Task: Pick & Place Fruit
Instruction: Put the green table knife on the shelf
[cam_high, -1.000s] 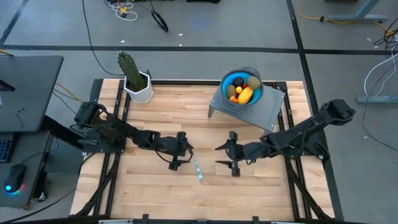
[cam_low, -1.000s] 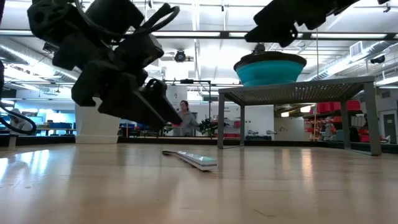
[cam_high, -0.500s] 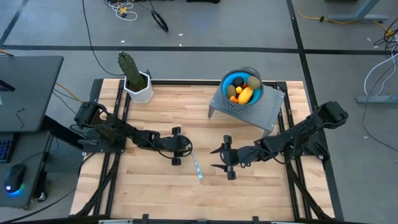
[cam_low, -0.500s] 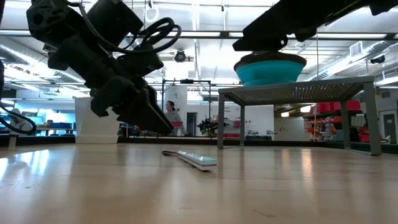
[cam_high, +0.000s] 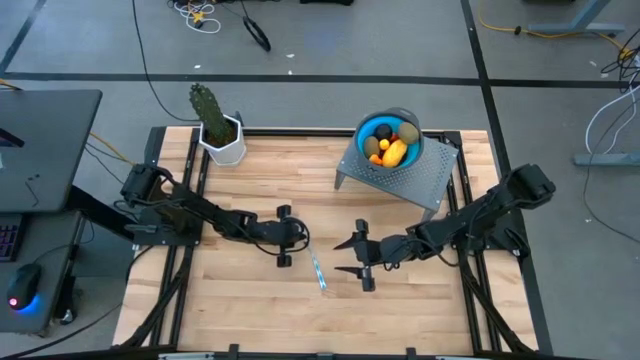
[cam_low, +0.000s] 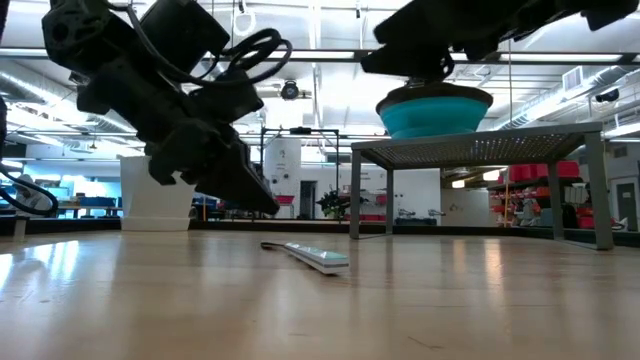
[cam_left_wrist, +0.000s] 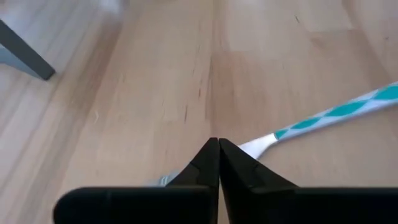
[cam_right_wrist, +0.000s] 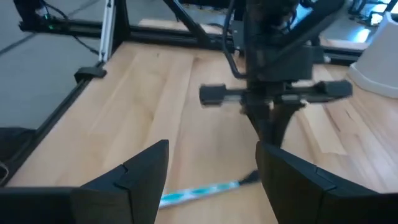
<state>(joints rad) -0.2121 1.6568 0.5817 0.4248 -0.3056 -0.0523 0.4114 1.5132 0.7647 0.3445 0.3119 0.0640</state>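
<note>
On my wooden table (cam_high: 250, 180), the left gripper (cam_high: 292, 236) sits clenched empty beside the knife (cam_high: 318, 272); the right gripper (cam_high: 357, 258) gapes.

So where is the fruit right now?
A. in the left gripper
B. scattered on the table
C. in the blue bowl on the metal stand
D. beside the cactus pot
C: the fruit sits piled in the blue bowl on the metal stand; neither gripper holds any.
</note>
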